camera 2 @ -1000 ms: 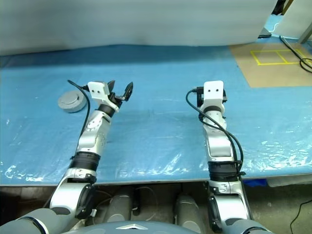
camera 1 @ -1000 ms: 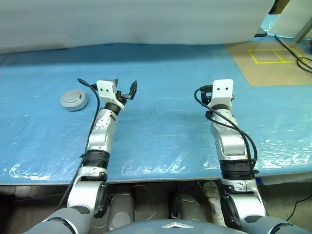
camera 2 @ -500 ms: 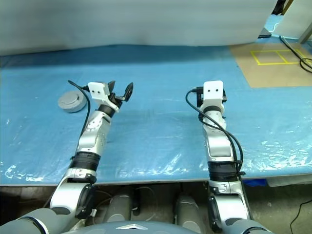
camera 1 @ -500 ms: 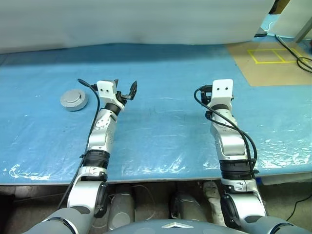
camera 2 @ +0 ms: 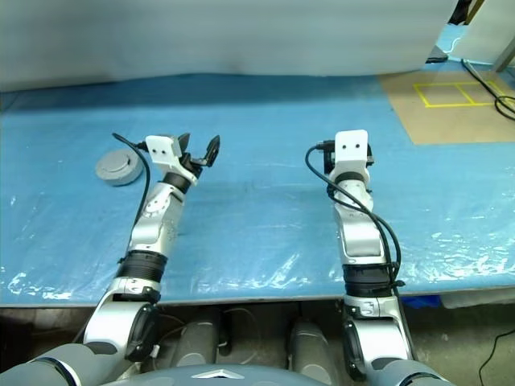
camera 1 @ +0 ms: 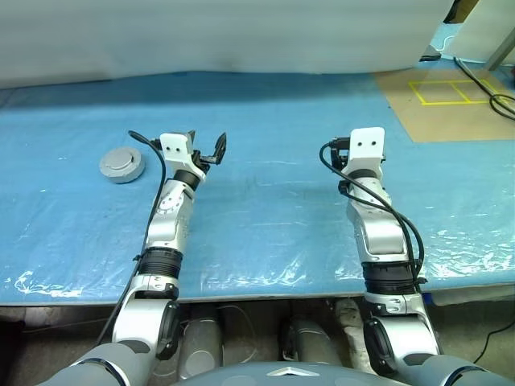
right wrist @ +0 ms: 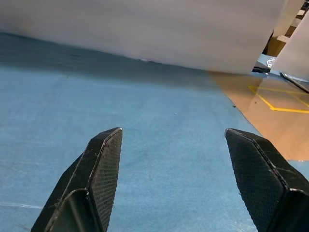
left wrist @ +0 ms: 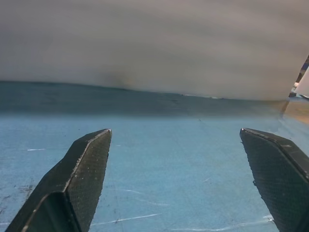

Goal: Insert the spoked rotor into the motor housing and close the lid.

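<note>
A round grey disc, the motor housing with its lid on, lies on the blue sheet at the left with its plain pale face and small hub up. It looks thick, and whatever is inside it is hidden. The spoked rotor is out of view. My left gripper hangs above the sheet to the right of the lid, apart from it, open and empty. Nothing but blue sheet lies between its fingers. My right gripper hovers over the sheet further right, also open and empty.
The table is covered by a blue plastic sheet whose front edge runs below my forearms. A white board closes the back. Brown cardboard with yellow tape squares and cables lie at the back right.
</note>
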